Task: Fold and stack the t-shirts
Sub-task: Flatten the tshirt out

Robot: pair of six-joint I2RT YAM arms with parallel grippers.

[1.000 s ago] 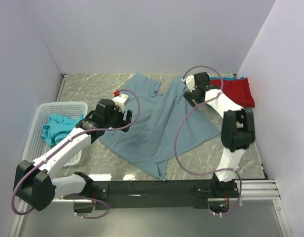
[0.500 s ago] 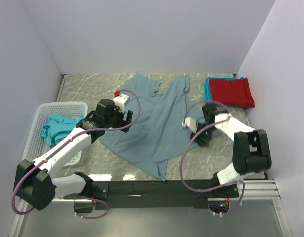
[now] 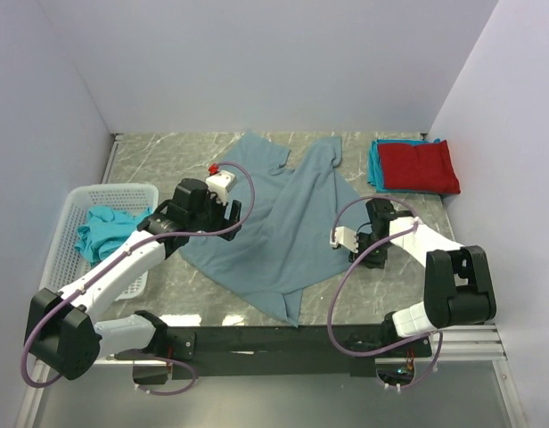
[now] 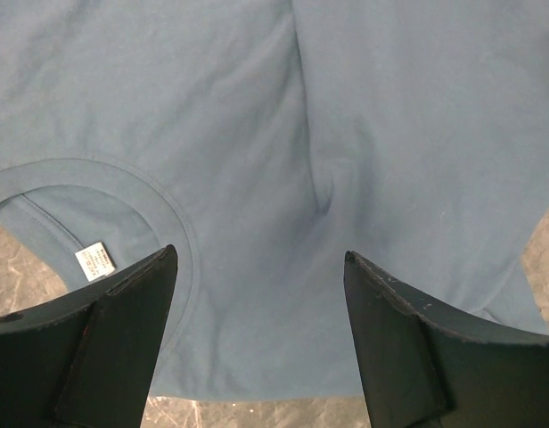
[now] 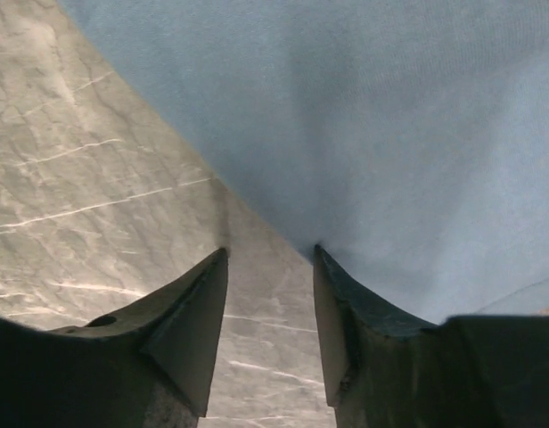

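Observation:
The large slate blue-grey t-shirt (image 3: 288,227) lies spread and rumpled on the marble table. My left gripper (image 3: 228,214) hangs open over its left part, jaws wide apart above the collar (image 4: 123,178) and its white label (image 4: 96,260); in the left wrist view (image 4: 261,267) it holds nothing. My right gripper (image 3: 371,252) is low at the shirt's right edge, open in the right wrist view (image 5: 270,254), one fingertip (image 5: 323,263) at the blue cloth (image 5: 390,134), the other over bare marble. A folded red t-shirt (image 3: 420,166) lies on a teal one (image 3: 373,168) at the back right.
A white mesh basket (image 3: 74,201) at the left holds a crumpled teal t-shirt (image 3: 103,227). White walls close in the table on three sides. The black rail (image 3: 274,339) with the arm bases runs along the near edge.
My right arm has swung from the shirt's far sleeve down to its right edge nearer the front. The left arm and the shirts have not moved.

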